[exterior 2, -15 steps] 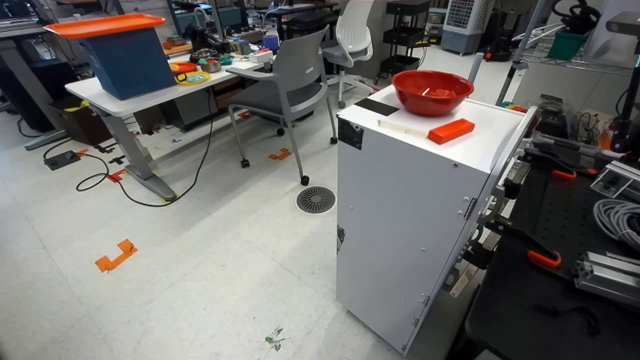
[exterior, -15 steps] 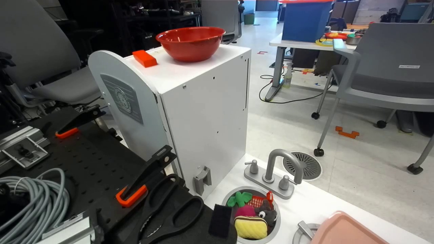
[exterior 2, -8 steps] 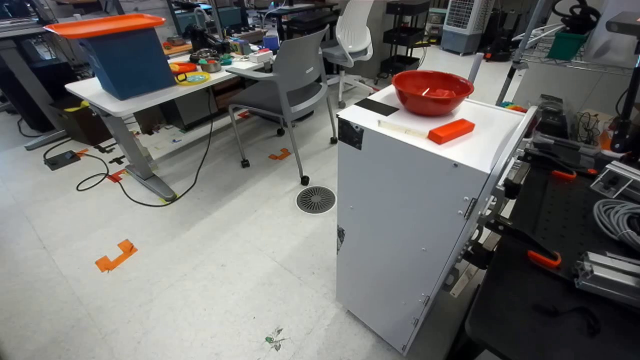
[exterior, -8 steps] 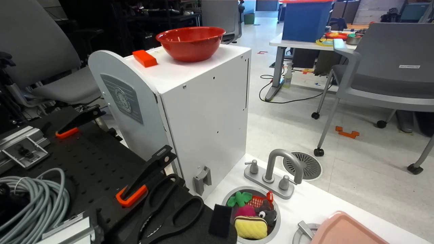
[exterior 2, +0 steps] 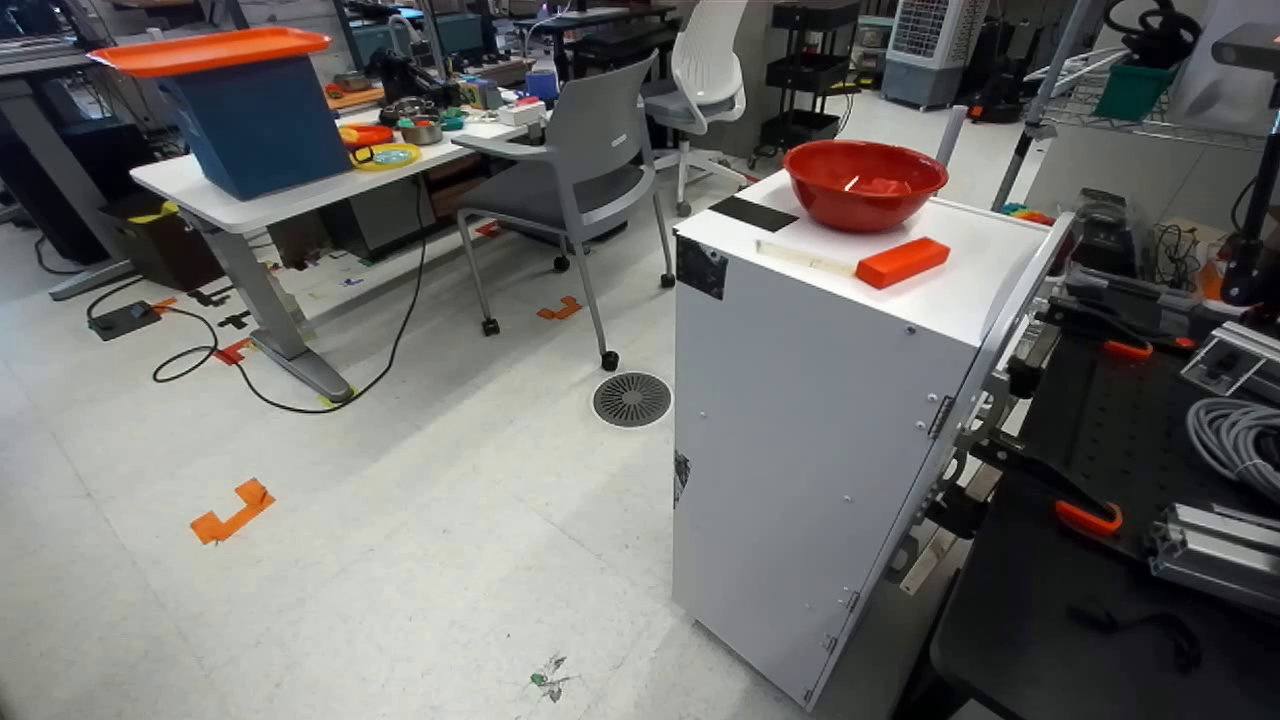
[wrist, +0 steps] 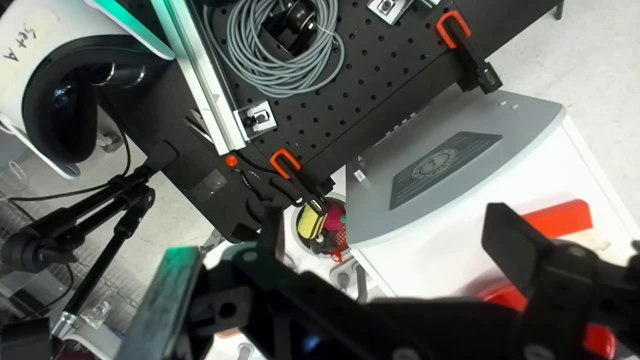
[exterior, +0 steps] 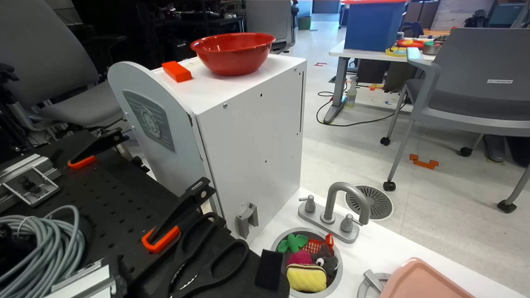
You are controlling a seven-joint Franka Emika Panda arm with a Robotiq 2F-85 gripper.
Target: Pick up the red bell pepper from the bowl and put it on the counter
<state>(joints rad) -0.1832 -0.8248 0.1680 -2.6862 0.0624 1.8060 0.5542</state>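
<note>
Red within red; had yet to be lifted.
In an exterior view, found the likely red bell pepper lying partly hidden inside the red bowl on the white counter. Saw in the wrist view the gripper spread wide and grasping nothing. Judged the step an approach, before any grasp; called next, most likely, for moving over the bowl, lowering into it, closing on the pepper, then lifting clear and setting down beside the orange block. Read "Set A", handwritten, on a white shell; could not make out the label on the grey chair or the marks around the dial panel.
</note>
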